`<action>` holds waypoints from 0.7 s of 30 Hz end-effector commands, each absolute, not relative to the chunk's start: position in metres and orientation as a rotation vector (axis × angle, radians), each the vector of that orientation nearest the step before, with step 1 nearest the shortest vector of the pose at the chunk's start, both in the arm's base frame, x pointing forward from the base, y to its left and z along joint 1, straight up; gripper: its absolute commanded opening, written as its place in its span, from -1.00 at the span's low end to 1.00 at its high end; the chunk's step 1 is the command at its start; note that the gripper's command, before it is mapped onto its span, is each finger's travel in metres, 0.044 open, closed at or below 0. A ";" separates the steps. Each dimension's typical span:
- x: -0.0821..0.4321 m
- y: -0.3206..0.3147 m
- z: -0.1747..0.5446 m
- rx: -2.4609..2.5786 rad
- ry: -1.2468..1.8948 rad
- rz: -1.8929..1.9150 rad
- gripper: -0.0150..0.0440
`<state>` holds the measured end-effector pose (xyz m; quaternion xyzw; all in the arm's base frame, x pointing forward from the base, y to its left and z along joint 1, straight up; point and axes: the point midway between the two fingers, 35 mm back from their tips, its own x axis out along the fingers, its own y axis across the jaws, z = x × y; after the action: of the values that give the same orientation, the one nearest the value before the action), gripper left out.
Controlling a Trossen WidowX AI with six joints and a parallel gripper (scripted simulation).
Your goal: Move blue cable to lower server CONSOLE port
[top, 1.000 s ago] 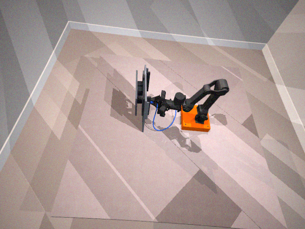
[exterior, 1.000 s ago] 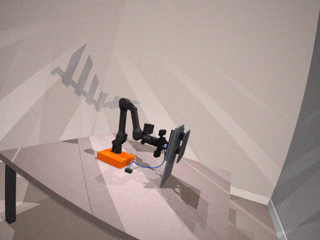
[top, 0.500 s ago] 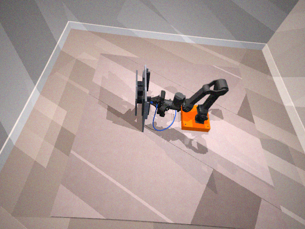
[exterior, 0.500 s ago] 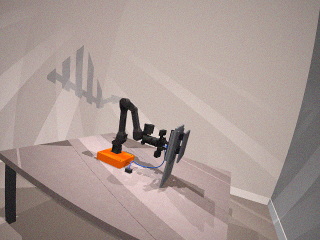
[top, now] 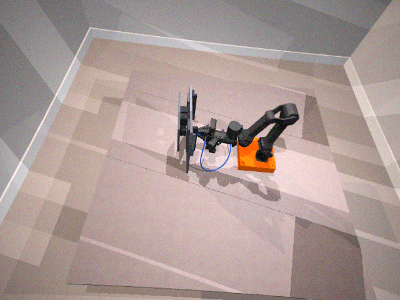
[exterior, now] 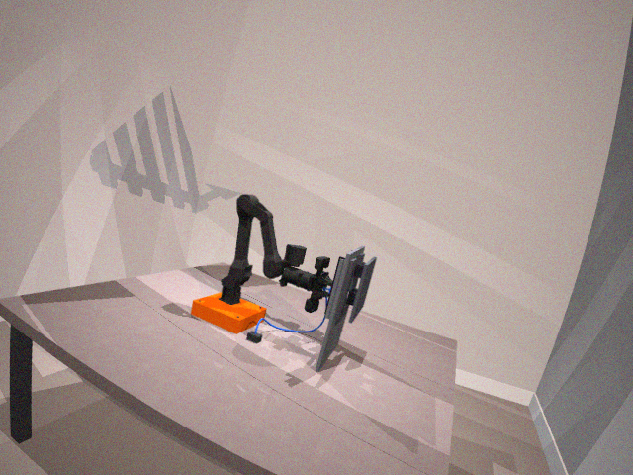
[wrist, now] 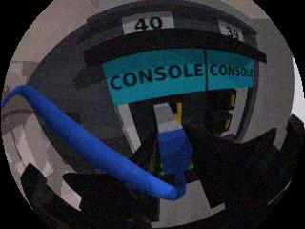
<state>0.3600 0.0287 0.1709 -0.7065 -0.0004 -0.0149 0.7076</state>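
Matt black plastic appears to cover the robot arm [top: 255, 129] [exterior: 244, 239], beside the smooth, satin orange of its base [top: 249, 166] [exterior: 217, 318]. The upright panel [top: 189, 142] [exterior: 334, 312] shows a flat grey, metal-like finish. Smooth blue plastic seems to sheathe the cable [top: 210, 170] [exterior: 294, 331] [wrist: 91, 148]; the CONSOLE labels [wrist: 157, 73] look flat and matt, the tabletop [top: 180, 225] [exterior: 204, 378] smooth with a dull sheen.
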 end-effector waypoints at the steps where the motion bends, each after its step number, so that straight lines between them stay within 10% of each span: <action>1: 0.362 0.029 0.174 -1.569 -0.012 -0.039 -0.49; 21: 0.364 0.030 0.174 -1.568 -0.013 -0.040 -0.49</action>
<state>0.3627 0.0292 0.1710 -0.7064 -0.0008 -0.0153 0.7077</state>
